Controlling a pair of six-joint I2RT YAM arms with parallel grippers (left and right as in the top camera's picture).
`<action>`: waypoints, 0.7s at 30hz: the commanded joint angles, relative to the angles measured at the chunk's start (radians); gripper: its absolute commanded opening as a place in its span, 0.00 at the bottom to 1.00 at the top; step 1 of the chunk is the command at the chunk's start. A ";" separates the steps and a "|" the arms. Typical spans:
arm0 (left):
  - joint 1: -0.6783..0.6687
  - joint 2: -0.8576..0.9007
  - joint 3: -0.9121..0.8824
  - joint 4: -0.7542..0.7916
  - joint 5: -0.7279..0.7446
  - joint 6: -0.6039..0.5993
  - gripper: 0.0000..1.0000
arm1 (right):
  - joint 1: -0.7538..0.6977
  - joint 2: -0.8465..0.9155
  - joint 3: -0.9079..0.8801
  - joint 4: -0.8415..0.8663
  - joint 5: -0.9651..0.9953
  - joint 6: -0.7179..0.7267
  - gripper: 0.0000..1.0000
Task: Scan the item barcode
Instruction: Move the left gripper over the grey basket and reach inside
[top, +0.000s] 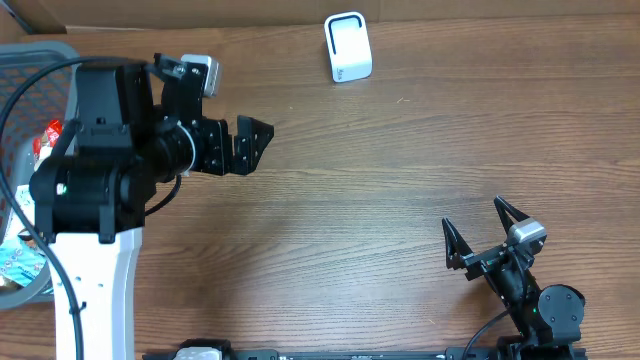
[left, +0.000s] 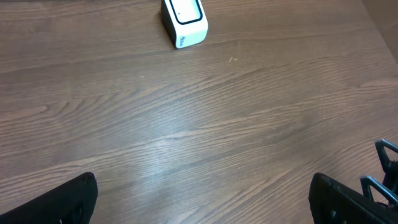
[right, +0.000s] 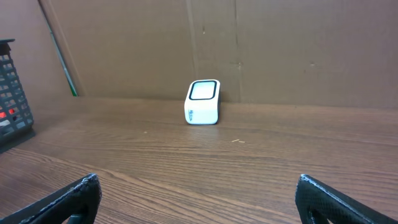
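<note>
Here the scanner (top: 348, 47) sits far beyond left gripper (top: 255, 147) and right gripper (top: 472, 212).

Bare table (top: 400, 170) mid-span; scanner (top: 348, 47) stands at back, basket (top: 38, 50) left.

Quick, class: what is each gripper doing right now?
Left gripper: open, holding nothing.
Right gripper: open, holding nothing.

Three cams on my rig, all catching the white scanner (top: 348, 47)
Overhead looks straight down on the wooden table (top: 400, 150); my left wrist cam rides high, angled down across it with the scanner near the top; my right wrist cam sits low by the tabletop, looking level at the scanner against the cardboard wall (right: 280, 50).
</note>
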 joint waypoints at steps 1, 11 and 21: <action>0.006 0.016 0.024 0.025 -0.025 -0.027 1.00 | 0.006 -0.010 -0.010 0.006 0.000 0.005 1.00; 0.172 0.015 0.108 0.049 -0.393 -0.112 1.00 | 0.006 -0.010 -0.010 0.006 0.000 0.005 1.00; 0.464 0.023 0.106 0.064 -0.583 -0.277 0.97 | 0.006 -0.010 -0.010 0.006 0.000 0.005 1.00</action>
